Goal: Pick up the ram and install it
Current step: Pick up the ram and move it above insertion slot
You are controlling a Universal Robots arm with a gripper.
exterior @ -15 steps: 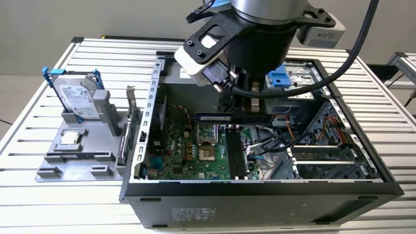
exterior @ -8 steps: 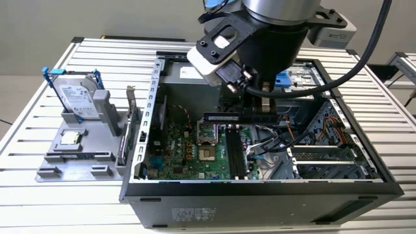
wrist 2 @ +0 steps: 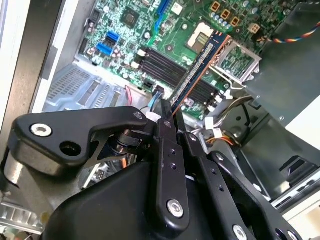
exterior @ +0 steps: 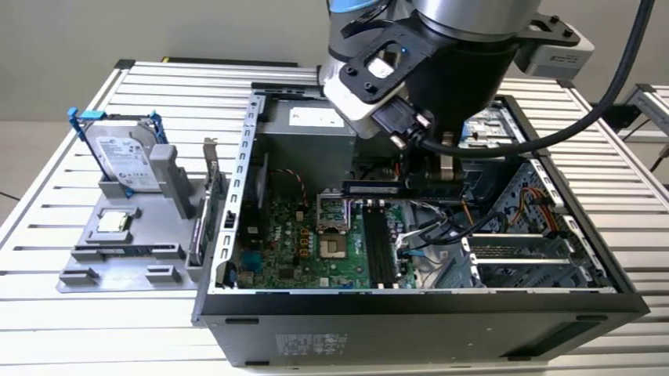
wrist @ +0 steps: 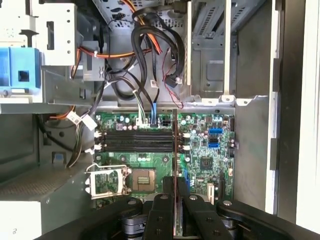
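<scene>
Gripper (wrist 2: 167, 117) right up close in the second wrist view, fingers pinched tight on one end of the ram (wrist 2: 200, 70). The blue stick juts out past the fingertips, up off the motherboard (wrist 2: 150, 30). Beyond it run the black memory slots (wrist 2: 165, 65), and the ram sits angled across their line. In the exterior view, the ram hangs under the gripper mid-frame, inside the open computer case (exterior: 418, 313). Farther off, the hard drive (exterior: 121, 160) stands at the exterior view's left.
</scene>
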